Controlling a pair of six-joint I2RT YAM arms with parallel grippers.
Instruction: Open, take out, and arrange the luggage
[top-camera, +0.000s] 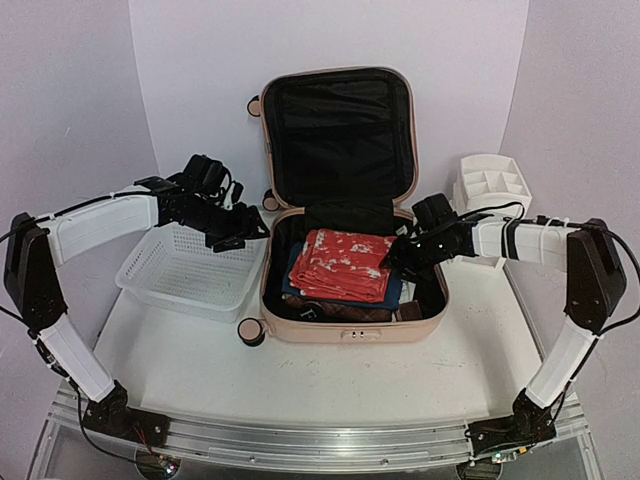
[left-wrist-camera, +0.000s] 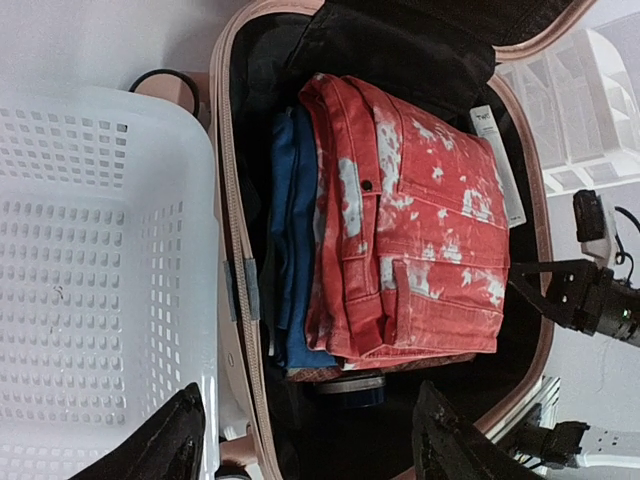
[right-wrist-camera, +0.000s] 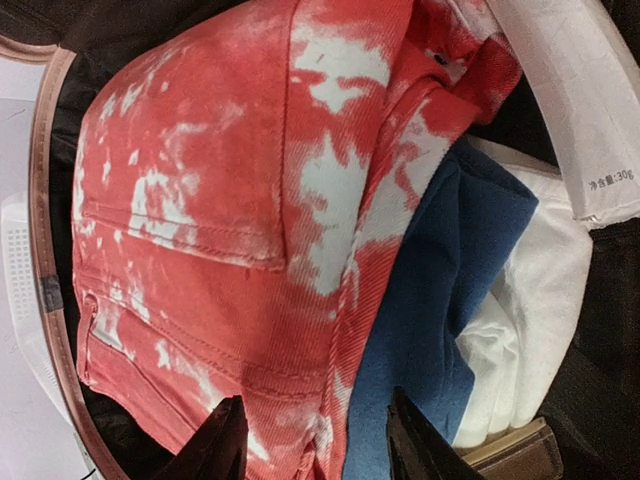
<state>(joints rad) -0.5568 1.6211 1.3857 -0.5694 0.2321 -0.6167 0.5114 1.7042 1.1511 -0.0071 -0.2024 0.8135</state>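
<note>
The peach-pink suitcase (top-camera: 345, 325) lies open in the middle of the table, its lid standing up at the back. On top of the packed clothes lies a folded red-and-white garment (top-camera: 343, 264), over a blue one (left-wrist-camera: 292, 240) and a white one (right-wrist-camera: 525, 300). My left gripper (top-camera: 243, 232) is open and empty above the suitcase's left rim, between it and the basket. My right gripper (top-camera: 398, 252) is open just above the right edge of the red garment (right-wrist-camera: 220, 200), its fingers (right-wrist-camera: 215, 450) over the red and blue cloth. A white tube (right-wrist-camera: 575, 95) lies beside the clothes.
A white mesh basket (top-camera: 190, 270) stands left of the suitcase, touching it. A white drawer organizer (top-camera: 490, 190) stands at the back right. A dark round tin (left-wrist-camera: 350, 388) and a brown item (right-wrist-camera: 515, 455) lie under the clothes. White walls close in on three sides.
</note>
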